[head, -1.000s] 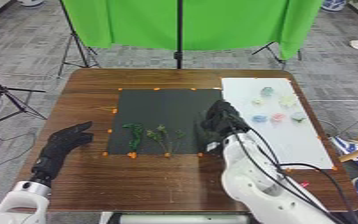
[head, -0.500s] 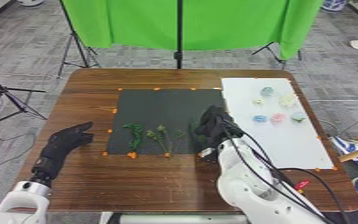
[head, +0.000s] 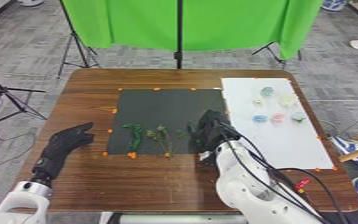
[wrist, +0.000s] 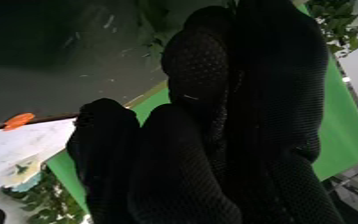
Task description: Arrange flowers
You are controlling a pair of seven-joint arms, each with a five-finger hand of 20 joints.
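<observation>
- Left hand (head: 66, 142): fingers loosely extended.
- Dark green sprig (head: 133, 135): right of those fingers.
- Branching sprigs (head: 164, 137): farther right.
- Slim green sprig (head: 193, 131): just beside the right hand.
- Right hand (head: 213, 132): cannot tell how its fingers stand.
- Pale flower heads (head: 278, 117): right of it.

Lie as green, leafy stems (head: 135, 134) left of the right hand's fingers (head: 213, 120) and as loose, pastel flower heads (head: 276, 117) to their right.

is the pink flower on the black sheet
No, the pink flower lies on the white sheet, with a blue flower beside it.
</observation>
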